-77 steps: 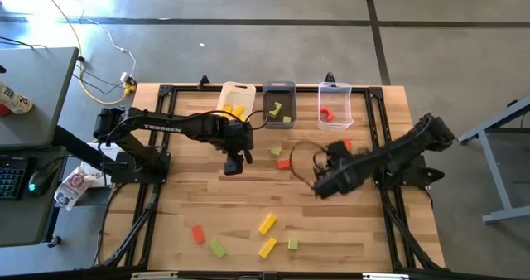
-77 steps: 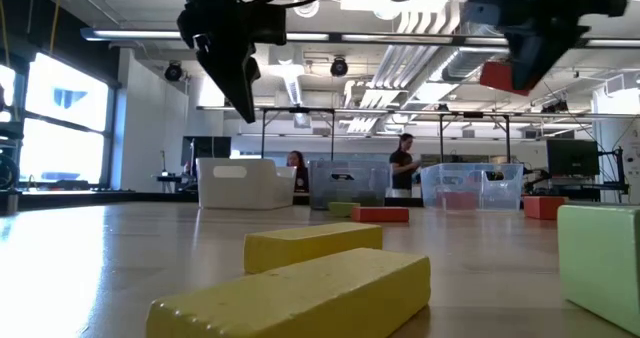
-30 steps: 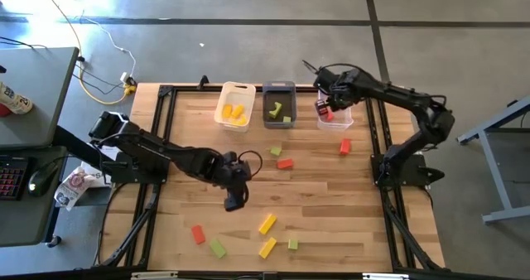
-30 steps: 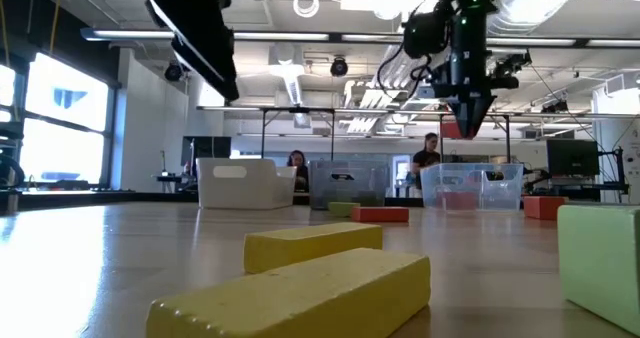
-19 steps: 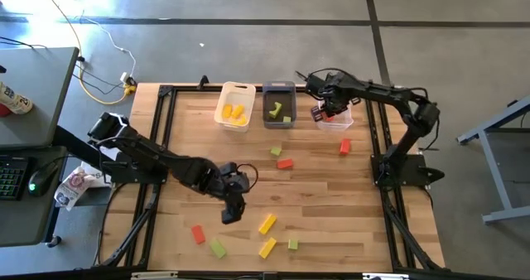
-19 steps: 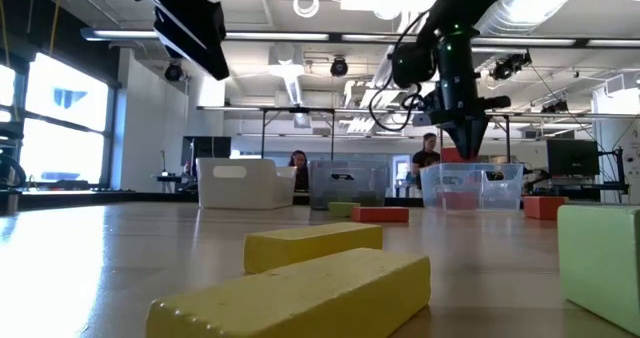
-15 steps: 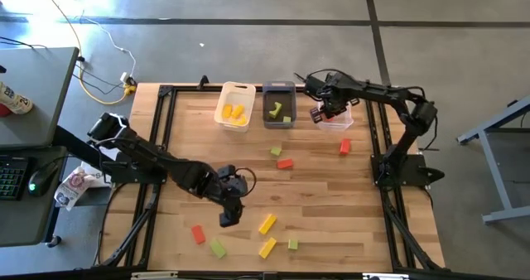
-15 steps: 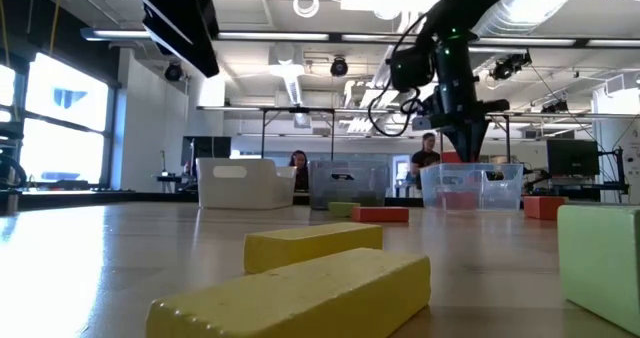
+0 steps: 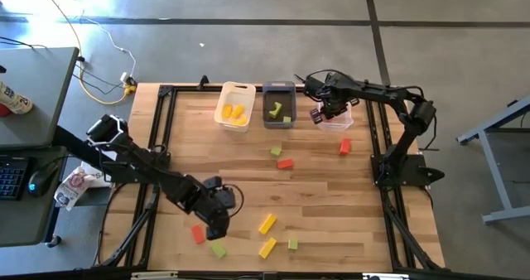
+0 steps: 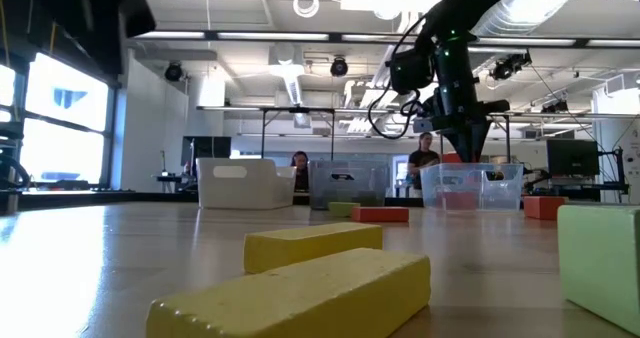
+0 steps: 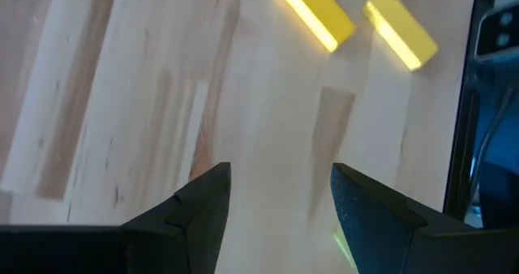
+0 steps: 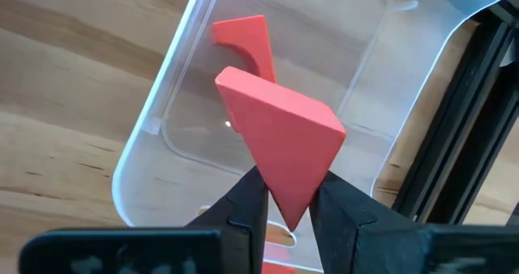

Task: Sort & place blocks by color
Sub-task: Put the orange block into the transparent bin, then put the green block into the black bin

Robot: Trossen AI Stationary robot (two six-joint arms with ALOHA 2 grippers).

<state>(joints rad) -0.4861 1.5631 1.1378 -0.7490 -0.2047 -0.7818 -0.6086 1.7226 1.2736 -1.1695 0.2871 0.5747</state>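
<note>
My right gripper [image 9: 324,111] hangs over the clear bin [image 9: 338,121] at the table's far edge, shut on a red wedge block [image 12: 280,140]. It also shows in the low view [image 10: 466,144], just above the bin. Another red block [image 12: 243,35] lies on the bin's floor. My left gripper [image 9: 217,227] is open and empty [image 11: 280,177] above bare wood near the table's near edge, beside a red block [image 9: 197,234] and a green block [image 9: 218,248]. Two yellow blocks [image 11: 315,14] [image 11: 401,29] lie on the table ahead of it. My right gripper pinches the wedge's narrow end [image 12: 290,199] between its two fingers [image 12: 243,209], coming from above and pointing down. The wedge is lifted clear over the bin's opening, its wide end pointing away from the fingers toward the bin's floor.
A white bin [image 9: 235,106] holds yellow blocks and a grey bin [image 9: 279,106] holds green blocks, both left of the clear bin. Loose blocks lie mid-table: green [image 9: 276,151], red [image 9: 285,163], red [image 9: 344,147]. A green one [image 9: 293,243] lies near the front edge.
My left gripper has gone toward the table's near edge and a little left, coming close to the red and green blocks there. My right gripper has sunk a little toward the clear bin, still shut on the red wedge.
</note>
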